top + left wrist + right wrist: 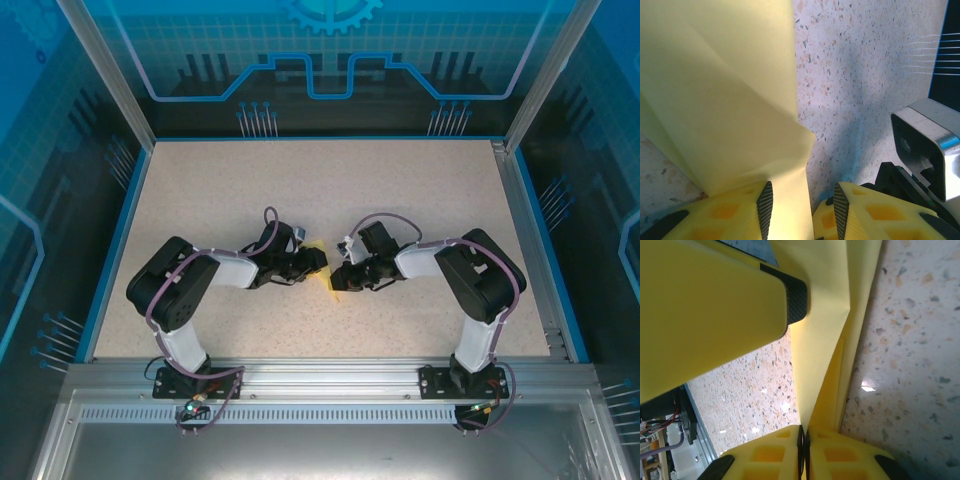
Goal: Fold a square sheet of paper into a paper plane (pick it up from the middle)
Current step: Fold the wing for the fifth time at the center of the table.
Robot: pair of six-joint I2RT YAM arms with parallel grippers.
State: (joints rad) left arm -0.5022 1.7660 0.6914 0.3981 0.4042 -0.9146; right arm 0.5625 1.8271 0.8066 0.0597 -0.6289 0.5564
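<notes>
The pale-yellow sheet of paper (331,284) is folded into several layers and lies on the table between the two arms. My right gripper (804,434) is shut on a lower edge of the folded paper (822,340), its pads pressed together on it. My left gripper (802,194) stands partly open; a flap of the paper (730,100) runs down between its fingers and lies against the left pad (765,202), with a gap to the right pad. From above, the left gripper (316,262) and right gripper (343,277) nearly meet at the table's middle. I cannot tell whether the paper has a plane's shape.
The speckled tabletop (330,185) has a blue rim and frame posts at its far corners. A left-gripper finger (705,315) looms close in the right wrist view. Part of the right arm (927,145) sits just right of the left jaws.
</notes>
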